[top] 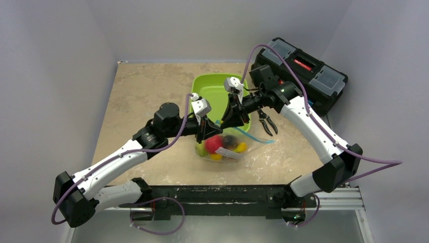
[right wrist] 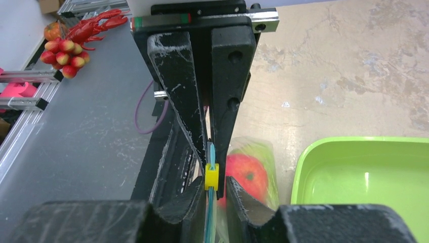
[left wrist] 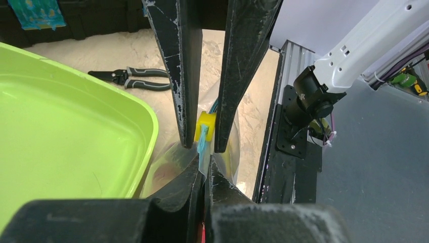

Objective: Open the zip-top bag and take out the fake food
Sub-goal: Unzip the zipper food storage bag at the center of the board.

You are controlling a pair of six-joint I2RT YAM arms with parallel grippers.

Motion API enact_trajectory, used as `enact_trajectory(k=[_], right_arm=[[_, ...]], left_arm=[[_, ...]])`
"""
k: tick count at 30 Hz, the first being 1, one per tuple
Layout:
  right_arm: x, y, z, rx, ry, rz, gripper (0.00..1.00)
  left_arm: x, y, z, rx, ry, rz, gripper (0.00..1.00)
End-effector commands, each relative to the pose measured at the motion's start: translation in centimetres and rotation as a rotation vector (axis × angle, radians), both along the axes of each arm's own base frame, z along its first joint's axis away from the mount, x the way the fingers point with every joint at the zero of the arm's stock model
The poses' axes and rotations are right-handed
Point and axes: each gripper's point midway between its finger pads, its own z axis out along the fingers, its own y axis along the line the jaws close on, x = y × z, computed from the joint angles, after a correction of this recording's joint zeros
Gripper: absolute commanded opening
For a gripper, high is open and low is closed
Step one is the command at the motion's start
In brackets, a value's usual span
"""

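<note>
1. At mid-frame in the top view, the zip-top bag [top: 228, 148] sits on the desk [top: 146, 96], just below the green tray [top: 215, 93], with the fake food [top: 214, 144] inside it.
2. The right tool [right wrist: 216, 185] is clamped on the bag's yellow slider [left wrist: 205, 126]. The left tool [left wrist: 204, 172] is pinched shut on the teal zipper strip [right wrist: 211, 152] just beside it.
3. Pliers [top: 265, 121] lie to the right, and a black toolbox [top: 303, 71] sits at upper right.

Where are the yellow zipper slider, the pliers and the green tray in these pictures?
yellow zipper slider [left wrist: 206, 126], left wrist view, on its yellow face.
pliers [left wrist: 149, 85], left wrist view, on one handle.
green tray [left wrist: 66, 136], left wrist view, on its bare floor.
</note>
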Motion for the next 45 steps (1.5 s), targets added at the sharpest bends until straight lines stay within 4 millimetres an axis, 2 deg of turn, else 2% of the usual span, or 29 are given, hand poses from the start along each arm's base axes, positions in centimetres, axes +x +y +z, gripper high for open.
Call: enact_trajectory(k=[1, 7, 15, 17, 21, 32, 42, 43, 45], right_arm=[[-0.8, -0.1, 1.5, 0.035, -0.006, 0.018, 0.21], [-0.7, 0.0, 2.4, 0.051, -0.016, 0.024, 0.24], [-0.7, 0.1, 3.1, 0.063, -0.027, 0.028, 0.24], [-0.6, 0.1, 3.0, 0.062, -0.028, 0.026, 0.2], [-0.5, 0.1, 2.4, 0.047, -0.014, 0.011, 0.0], [-0.1, -0.4, 1.5, 0.028, -0.025, -0.028, 0.0], [-0.1, -0.7, 0.8, 0.005, -0.021, -0.048, 0.0], [-0.1, -0.8, 0.9, 0.005, -0.025, -0.045, 0.0], [-0.3, -0.7, 1.0, 0.011, -0.022, -0.036, 0.0]], left_arm=[[0.2, 0.2, 2.2, -0.049, -0.061, 0.013, 0.0], [0.2, 0.1, 2.1, -0.038, -0.05, 0.012, 0.0], [0.5, 0.2, 1.6, -0.027, -0.034, 0.026, 0.0], [0.5, 0.2, 1.6, -0.026, -0.032, 0.026, 0.0], [0.5, 0.3, 1.8, -0.033, -0.036, 0.035, 0.0], [0.8, 2.4, 2.3, -0.098, -0.084, 0.144, 0.0], [0.3, 2.5, 2.7, -0.127, -0.075, 0.129, 0.0], [0.2, 2.5, 2.7, -0.125, -0.07, 0.114, 0.05], [-0.4, 2.4, 2.9, -0.128, -0.071, 0.076, 0.26]])
